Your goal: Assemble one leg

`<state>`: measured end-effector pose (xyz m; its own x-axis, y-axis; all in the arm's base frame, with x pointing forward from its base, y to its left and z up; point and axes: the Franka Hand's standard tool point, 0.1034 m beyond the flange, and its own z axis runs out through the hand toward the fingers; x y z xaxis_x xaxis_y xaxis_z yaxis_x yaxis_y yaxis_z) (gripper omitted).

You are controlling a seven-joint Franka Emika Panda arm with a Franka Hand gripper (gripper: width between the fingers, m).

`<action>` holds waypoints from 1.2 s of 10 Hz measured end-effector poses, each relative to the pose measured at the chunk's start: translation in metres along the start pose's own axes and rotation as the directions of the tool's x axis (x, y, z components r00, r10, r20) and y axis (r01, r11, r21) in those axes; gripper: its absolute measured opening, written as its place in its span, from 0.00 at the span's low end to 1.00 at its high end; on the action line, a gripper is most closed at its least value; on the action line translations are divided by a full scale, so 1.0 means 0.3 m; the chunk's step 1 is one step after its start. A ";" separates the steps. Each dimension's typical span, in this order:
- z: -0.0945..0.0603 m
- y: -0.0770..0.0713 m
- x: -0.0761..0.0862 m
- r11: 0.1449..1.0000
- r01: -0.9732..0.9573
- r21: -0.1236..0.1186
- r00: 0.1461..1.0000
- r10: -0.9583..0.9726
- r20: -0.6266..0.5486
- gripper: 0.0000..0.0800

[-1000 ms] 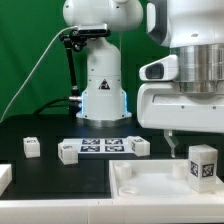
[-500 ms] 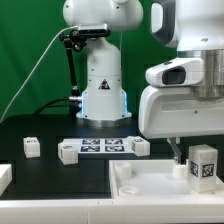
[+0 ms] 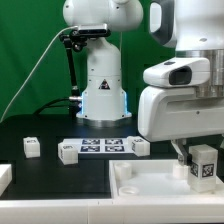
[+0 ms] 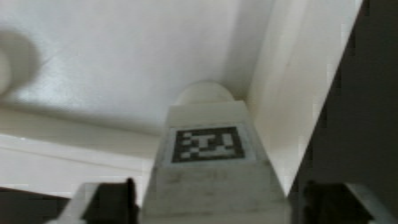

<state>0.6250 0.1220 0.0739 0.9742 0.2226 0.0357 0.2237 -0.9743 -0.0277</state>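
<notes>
The jaws are closing on the upright leg (image 4: 215,150), which stands on the panel (image 3: 140,186) corner; next it is probably needing straight seating there.

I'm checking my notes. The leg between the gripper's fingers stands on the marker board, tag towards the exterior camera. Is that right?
Not quite. The leg between the fingers of the gripper stands on the white panel, not on the marker board, which lies apart, towards the exterior view's left. The exterior view shows this. Its tag does face that camera.
</notes>
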 end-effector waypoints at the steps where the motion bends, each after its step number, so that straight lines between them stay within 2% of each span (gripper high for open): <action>1: 0.000 0.002 0.000 1.000 -0.013 0.000 1.000 0.013 0.000 0.36; 3: 0.001 0.002 0.001 0.994 -0.105 0.000 0.994 0.105 -0.004 0.36; 5: 0.003 0.007 0.001 0.888 -0.460 0.014 0.888 0.460 -0.008 0.36; 7: 0.005 0.011 0.000 0.679 -0.734 0.023 0.678 0.735 -0.017 0.36; 8: 0.006 0.009 -0.003 0.539 -0.842 0.027 0.539 0.842 -0.025 0.36; 9: 0.006 0.006 -0.006 0.405 -0.914 0.030 0.404 0.914 -0.034 0.36; 10: 0.007 0.009 -0.007 0.341 -0.939 0.036 0.340 0.940 -0.028 0.36; 11: 0.007 0.013 -0.008 0.217 -0.975 0.045 0.216 0.976 -0.008 0.36; 12: 0.007 0.014 -0.008 0.148 -0.988 0.046 0.148 0.989 -0.002 0.36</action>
<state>0.6237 0.1173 0.0717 0.3655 -0.9306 -0.0206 -0.9280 -0.3626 -0.0856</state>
